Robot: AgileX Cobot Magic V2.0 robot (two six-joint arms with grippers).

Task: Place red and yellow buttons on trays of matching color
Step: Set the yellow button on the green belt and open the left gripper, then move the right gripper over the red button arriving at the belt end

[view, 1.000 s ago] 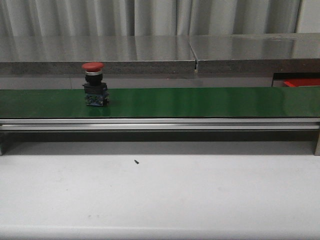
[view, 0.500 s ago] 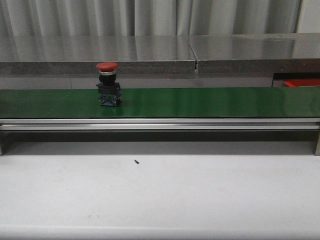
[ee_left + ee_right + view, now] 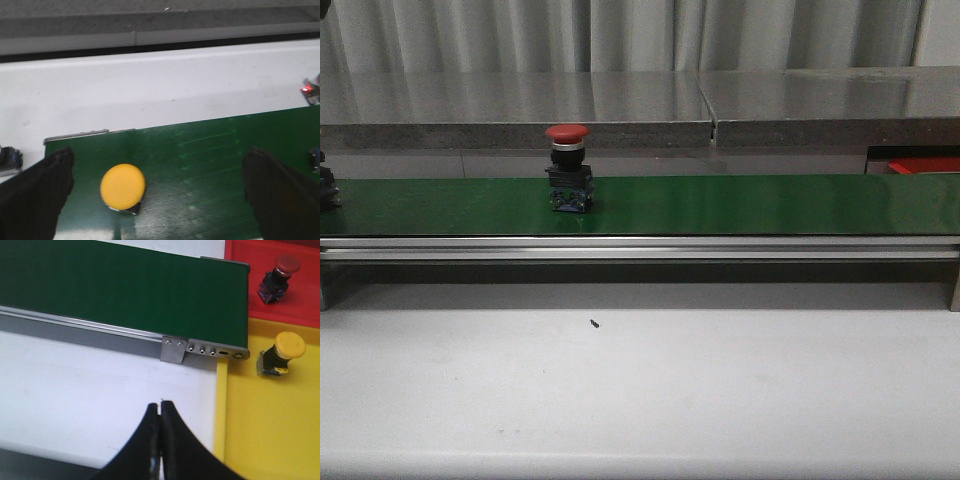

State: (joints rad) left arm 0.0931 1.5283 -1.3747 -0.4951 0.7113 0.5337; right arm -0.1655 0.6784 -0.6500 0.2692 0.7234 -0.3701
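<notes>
A red mushroom-head push button (image 3: 568, 165) on a black and blue base stands upright on the green conveyor belt (image 3: 740, 203), left of its middle. A yellow-capped button (image 3: 123, 186) sits near the belt's left end between the left gripper's (image 3: 160, 192) wide-apart fingers (image 3: 35, 192). The right gripper (image 3: 160, 412) hangs pressed together over the white surface (image 3: 100, 390), beside a yellow plastic tray (image 3: 265, 430) and red plastic tray (image 3: 305, 295), each holding a matching button.

- Even, diffuse overhead lighting is noted in all views; no hard shadows are cast.
- Soft glare is seen on the green belt (image 3: 740, 205) and the steel shelf (image 3: 620, 100).
- The left wrist view is blurred and grainy; the right is sharper.
</notes>
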